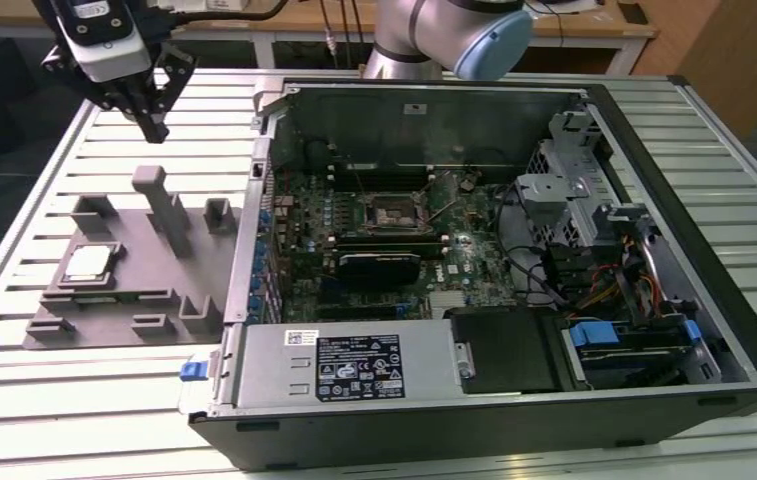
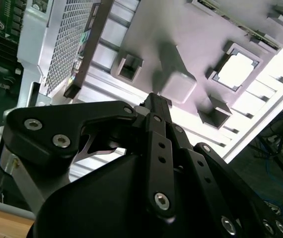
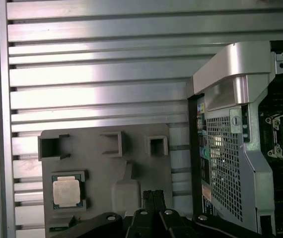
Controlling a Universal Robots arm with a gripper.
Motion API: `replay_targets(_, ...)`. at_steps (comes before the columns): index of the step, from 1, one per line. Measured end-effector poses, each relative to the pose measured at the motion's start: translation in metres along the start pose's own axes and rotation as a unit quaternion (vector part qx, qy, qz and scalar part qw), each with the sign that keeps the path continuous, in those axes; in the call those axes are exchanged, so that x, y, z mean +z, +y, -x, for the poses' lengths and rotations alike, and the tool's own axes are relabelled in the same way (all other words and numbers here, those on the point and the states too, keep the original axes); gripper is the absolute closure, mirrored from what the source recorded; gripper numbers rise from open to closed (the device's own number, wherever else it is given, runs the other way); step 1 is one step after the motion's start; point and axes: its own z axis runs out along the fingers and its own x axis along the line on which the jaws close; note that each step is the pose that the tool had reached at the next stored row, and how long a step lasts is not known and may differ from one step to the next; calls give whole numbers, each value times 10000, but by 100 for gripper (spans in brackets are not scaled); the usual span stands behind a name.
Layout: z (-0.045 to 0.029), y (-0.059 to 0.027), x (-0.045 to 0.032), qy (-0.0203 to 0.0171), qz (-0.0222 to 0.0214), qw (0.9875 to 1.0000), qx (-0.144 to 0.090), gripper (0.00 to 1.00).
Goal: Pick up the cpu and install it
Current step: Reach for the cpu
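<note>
The cpu (image 1: 89, 262) is a small square silver chip lying flat in a recess of the grey holder plate (image 1: 109, 318) on the exterior view's left. It also appears as the cpu (image 3: 67, 191) in the first wrist view and the cpu (image 2: 237, 69) in the second. My gripper (image 1: 154, 128) hangs well above the slatted table, beyond the plate's far end, fingers pointing down. Seen from the wrist, the gripper (image 3: 154, 194) has its black fingers pressed together with nothing between them. The motherboard's socket (image 1: 392, 212) sits inside the open computer case.
The open computer case (image 1: 672, 150) covers the table's middle and the exterior view's right. A silver power supply (image 1: 338, 365) lies along its near side. A tall grey post (image 1: 158, 205) and smaller blocks rise from the holder plate beside the cpu. The case's perforated wall (image 3: 221, 163) stands close to the plate.
</note>
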Motion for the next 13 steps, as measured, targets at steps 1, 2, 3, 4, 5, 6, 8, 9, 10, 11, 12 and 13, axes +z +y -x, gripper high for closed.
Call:
replay_targets(1, -20, -2, 7, 0, 0, 10000, 0, 89)
replay_targets(2, -38, -3, 13, 0, 0, 10000, 0, 89)
replay_targets(3, -53, -5, 18, 0, 0, 10000, 0, 89)
replay_targets(4, -65, -6, 23, 0, 0, 10000, 0, 89)
replay_targets(5, -78, -7, 29, 0, 0, 10000, 0, 89)
replay_targets(6, -91, -8, 35, 0, 0, 10000, 0, 89)
replay_targets(8, -117, -11, 47, 0, 0, 10000, 0, 89)
replay_targets(9, -130, -12, 52, 0, 0, 10000, 0, 89)
replay_targets(10, -144, -14, 58, 0, 0, 10000, 0, 89)
replay_targets(11, -158, -15, 64, 0, 0, 10000, 0, 89)
replay_targets(12, -173, -17, 69, 0, 0, 10000, 0, 89)
replay_targets(13, -187, -18, 74, 0, 0, 10000, 0, 89)
